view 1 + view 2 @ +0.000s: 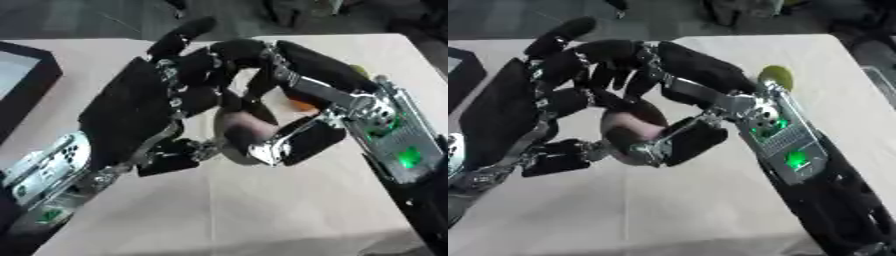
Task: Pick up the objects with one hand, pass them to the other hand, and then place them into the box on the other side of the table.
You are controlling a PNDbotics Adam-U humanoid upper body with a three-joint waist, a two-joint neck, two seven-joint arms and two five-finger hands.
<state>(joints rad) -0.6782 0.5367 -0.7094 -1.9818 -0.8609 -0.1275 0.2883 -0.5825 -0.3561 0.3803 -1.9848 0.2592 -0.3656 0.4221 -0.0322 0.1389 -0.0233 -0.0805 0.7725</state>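
Both hands meet over the middle of the frame, above the pale table (245,215), and between them sits the object (633,131): a rounded thing, pinkish with a darker patch, held clear of the tabletop. The right hand (306,107) comes in from the right edge, its fingers arching over the top of the object and its thumb tucked under, so it is clasped around it. The left hand (153,107) rises from the lower left; its palm faces the object and its fingers curl in toward the same spot, but whether they actually bear on it I cannot tell, the black fingers overlap too much.

Judging by its look, this is a small, light piece, smooth and round, the kind that could roll or squirt out of a pinch. Best taken around its widest part, with fingers on opposite sides, before the other hand lets go.

A dark box (22,82) shows only as a corner at the upper left edge, mostly cut off. Behind the right hand a sliver of orange (300,105) peeks through, and a yellow-green round thing (776,76) sits by the wrist in the right eye view; both are largely hidden. The object's underside and true shape stay masked by fingers.
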